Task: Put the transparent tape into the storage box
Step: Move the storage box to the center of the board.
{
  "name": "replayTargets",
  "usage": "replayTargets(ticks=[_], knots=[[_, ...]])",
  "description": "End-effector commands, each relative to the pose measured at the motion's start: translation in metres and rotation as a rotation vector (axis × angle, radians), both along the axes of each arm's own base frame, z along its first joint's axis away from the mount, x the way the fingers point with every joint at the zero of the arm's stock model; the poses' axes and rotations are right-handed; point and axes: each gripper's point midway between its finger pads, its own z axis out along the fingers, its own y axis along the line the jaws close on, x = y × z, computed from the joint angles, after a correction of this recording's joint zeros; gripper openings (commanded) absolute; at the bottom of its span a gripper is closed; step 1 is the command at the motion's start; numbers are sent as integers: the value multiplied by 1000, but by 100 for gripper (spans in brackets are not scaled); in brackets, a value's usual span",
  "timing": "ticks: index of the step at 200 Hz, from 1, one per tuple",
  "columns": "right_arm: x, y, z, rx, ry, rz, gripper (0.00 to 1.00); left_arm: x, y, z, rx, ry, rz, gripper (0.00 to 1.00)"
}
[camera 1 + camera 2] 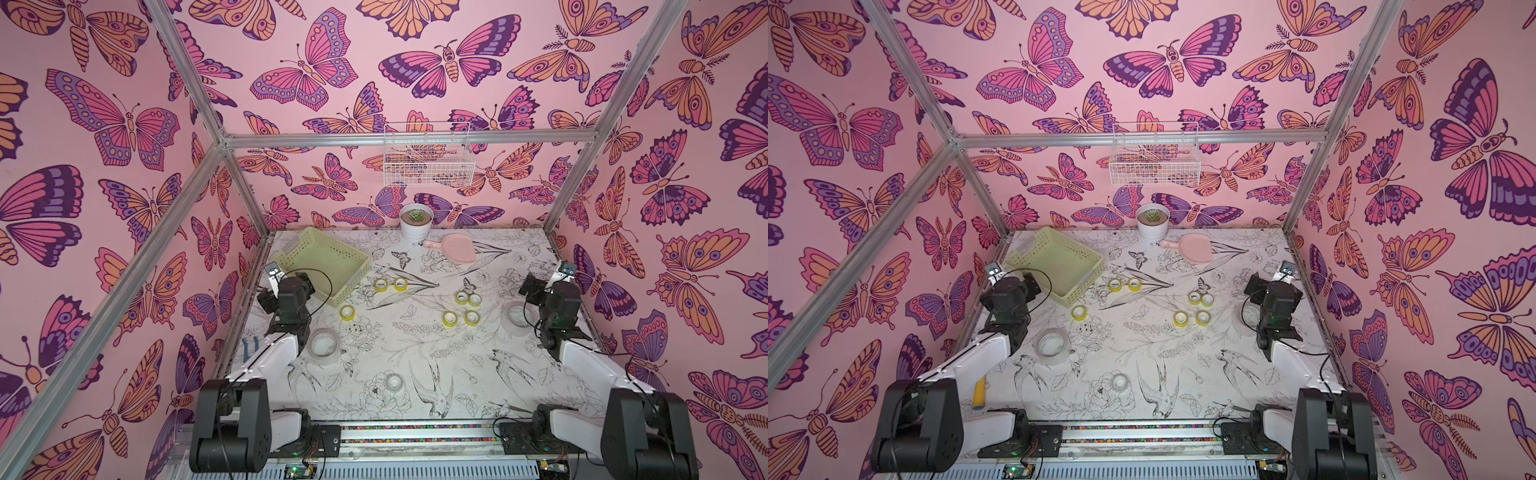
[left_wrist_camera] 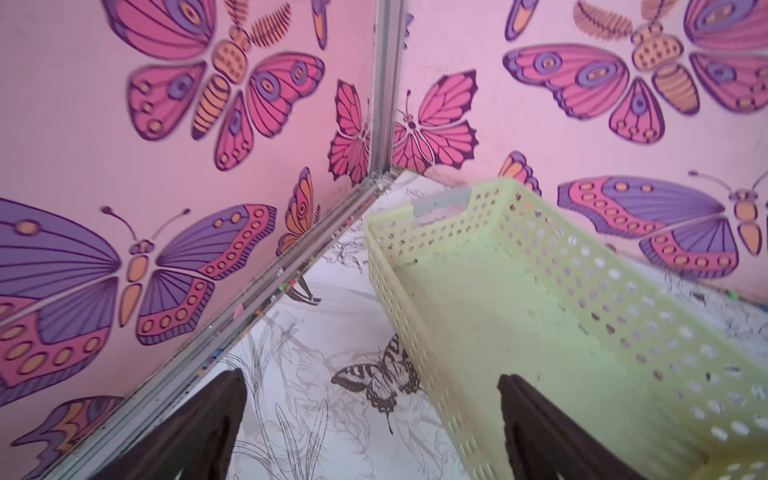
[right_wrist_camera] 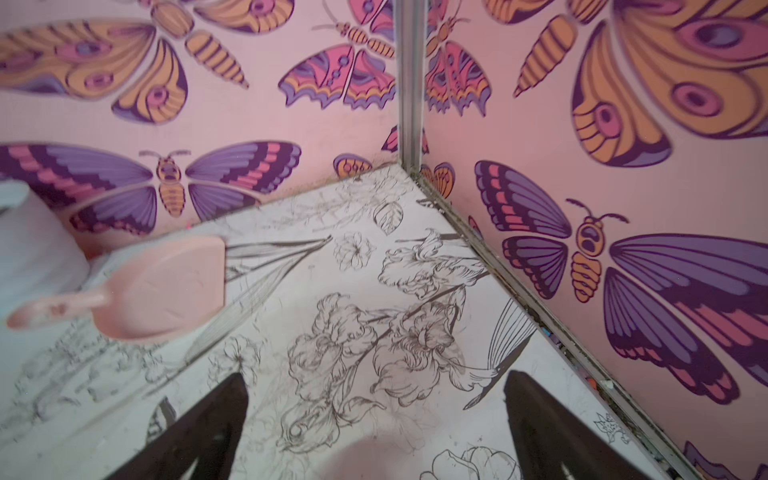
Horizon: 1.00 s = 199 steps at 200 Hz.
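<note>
1. Left gripper [image 2: 370, 378]: jaws spread wide, nothing between them. It hangs at the near-left side of the box [image 1: 322, 266].
2. Right gripper [image 3: 374, 376]: jaws wide, empty, over bare mat [image 1: 415, 357] by the right wall.
3. Box: far left of the mat, no tape inside.
4. Tape, all on the mat: seven yellow rolls [image 1: 400, 284] mid-table, one [image 1: 347, 312] just beside the box's near corner.
5. Big clear roll [image 1: 324, 346] beside the left arm. A second [image 1: 517, 318], half hidden by the right arm, looks alike.
6. Small clear roll [image 1: 394, 381] near the front.
</note>
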Motion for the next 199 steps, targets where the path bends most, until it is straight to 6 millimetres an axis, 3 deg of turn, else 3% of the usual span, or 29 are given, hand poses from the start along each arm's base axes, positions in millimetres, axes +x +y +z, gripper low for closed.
replayTargets(ticks=[1, 19, 47, 77, 105, 147, 176, 199], knots=[[-28, -23, -7, 203, 62, -221, 99, -33, 13, 3, -118, 114, 134, 100], [-28, -15, 11, 262, 51, -191, 99, -42, 16, 15, -288, 78, 142, 100], [-24, 3, 28, 333, 67, -99, 99, -41, -7, 32, -369, 88, 15, 100], [-19, 27, 36, 399, 78, 24, 99, -41, -34, 22, -462, 164, -99, 100], [-21, 49, 30, 432, 163, 106, 99, -47, -63, -1, -506, 318, -181, 100], [-32, 85, 1, 406, 354, 194, 99, -57, -94, -21, -506, 468, -259, 100], [-37, 103, -15, 464, 450, 223, 99, -56, -107, -28, -529, 498, -305, 100], [-40, 116, -15, 449, 483, 275, 99, -53, -107, -38, -534, 533, -300, 100]])
